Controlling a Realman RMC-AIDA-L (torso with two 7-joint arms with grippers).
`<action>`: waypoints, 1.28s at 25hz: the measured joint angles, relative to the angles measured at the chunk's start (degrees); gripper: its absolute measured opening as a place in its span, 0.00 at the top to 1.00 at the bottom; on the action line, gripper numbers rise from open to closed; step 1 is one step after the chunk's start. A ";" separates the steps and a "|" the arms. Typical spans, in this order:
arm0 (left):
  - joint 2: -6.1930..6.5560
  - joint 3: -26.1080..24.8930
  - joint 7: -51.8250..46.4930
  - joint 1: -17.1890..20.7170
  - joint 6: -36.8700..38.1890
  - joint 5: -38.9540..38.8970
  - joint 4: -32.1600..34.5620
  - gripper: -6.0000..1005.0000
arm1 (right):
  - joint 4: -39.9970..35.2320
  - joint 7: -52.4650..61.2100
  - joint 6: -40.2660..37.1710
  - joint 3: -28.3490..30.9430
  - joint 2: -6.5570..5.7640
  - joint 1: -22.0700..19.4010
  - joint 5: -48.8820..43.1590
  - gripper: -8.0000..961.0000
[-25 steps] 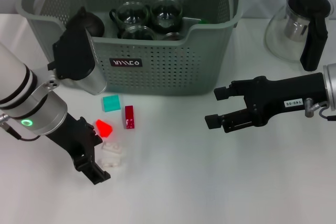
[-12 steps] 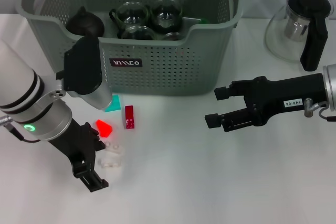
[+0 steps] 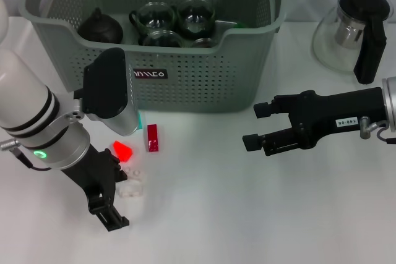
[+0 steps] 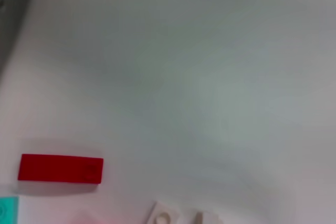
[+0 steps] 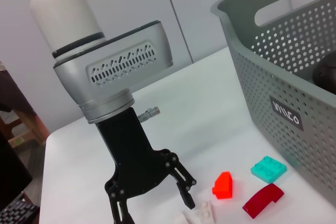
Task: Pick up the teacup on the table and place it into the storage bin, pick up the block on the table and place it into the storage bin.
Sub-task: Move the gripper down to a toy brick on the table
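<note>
Crowding your open-fingered left gripper [image 3: 110, 205]: white studded brick [image 3: 132, 185], bright red wedge block [image 3: 122, 150], dark red bar [image 3: 152, 137]; right gripper [image 3: 253, 126], fingers apart, idles above the bench [image 3: 247, 214].

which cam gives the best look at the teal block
The right wrist view: the teal block shows whole, studs up, beside the storage bin. In the head view the left arm's wrist housing hides all but a sliver. The left wrist view catches only a corner.

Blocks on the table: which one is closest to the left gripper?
The white block, right beside the open left gripper; the bright red, dark red and teal ones lie nearer the storage bin.
</note>
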 joint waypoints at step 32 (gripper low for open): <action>-0.08 2.98 0.14 -0.62 -4.58 -0.78 -1.73 0.22 | 0.53 -0.12 0.02 0.09 -0.11 0.08 0.02 0.01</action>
